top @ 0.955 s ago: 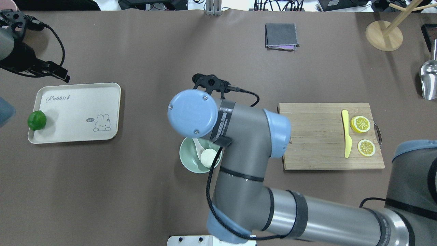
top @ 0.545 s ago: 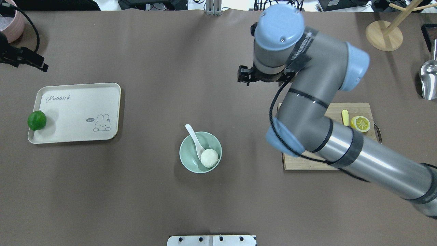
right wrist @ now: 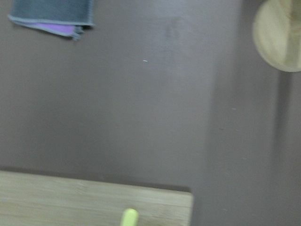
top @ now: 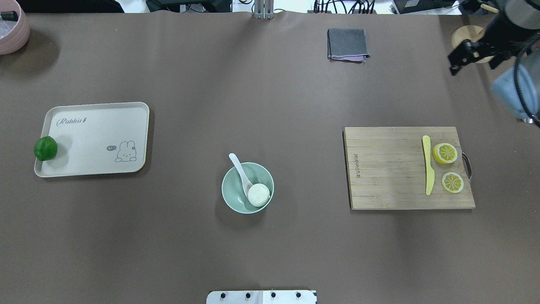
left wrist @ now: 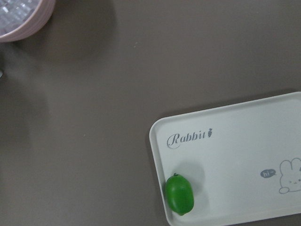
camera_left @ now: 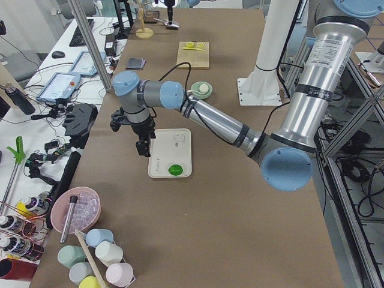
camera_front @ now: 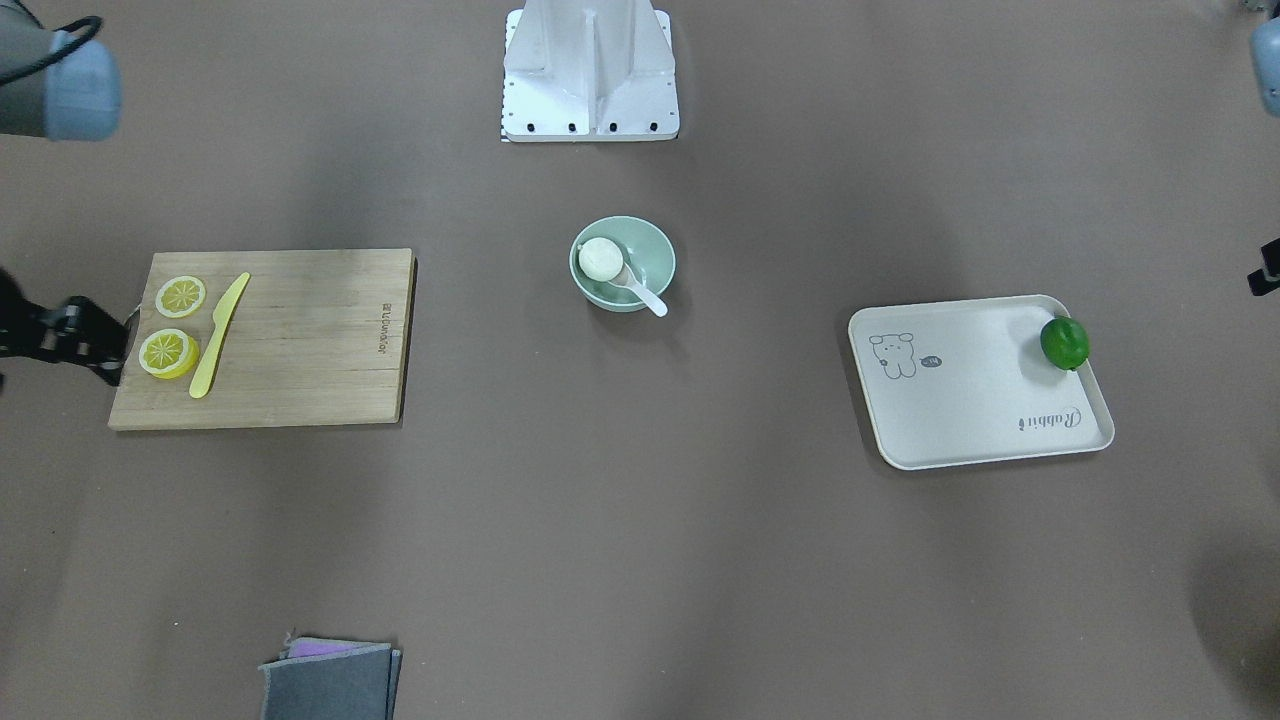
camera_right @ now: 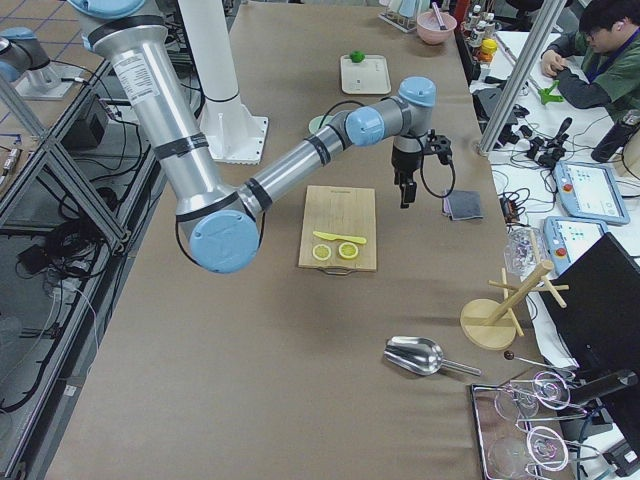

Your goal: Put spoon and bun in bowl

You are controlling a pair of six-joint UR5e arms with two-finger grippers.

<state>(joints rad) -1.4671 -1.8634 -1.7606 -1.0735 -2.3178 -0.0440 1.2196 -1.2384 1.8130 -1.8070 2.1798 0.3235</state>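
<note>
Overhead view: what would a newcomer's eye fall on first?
The mint-green bowl at table centre holds the white bun and the spoon, whose handle sticks out over the rim. Next come the yellow lemon slices and knife on the wooden board at right, and the green lime at the left edge of the cream tray.

Spoon (top: 237,164) scoop partly hidden under bun (top: 258,194) in bowl (top: 230,196). Right gripper (camera_right: 403,198), well apart from bowl, too small in side view and a dark, edge-cut shape overhead; finger gap unreadable. Left gripper (camera_left: 143,149), also well apart from bowl, likewise too small. Right wrist cam blurred: cloth (right wrist: 51,12) and knife (right wrist: 130,217) cut by pic edges.
</note>
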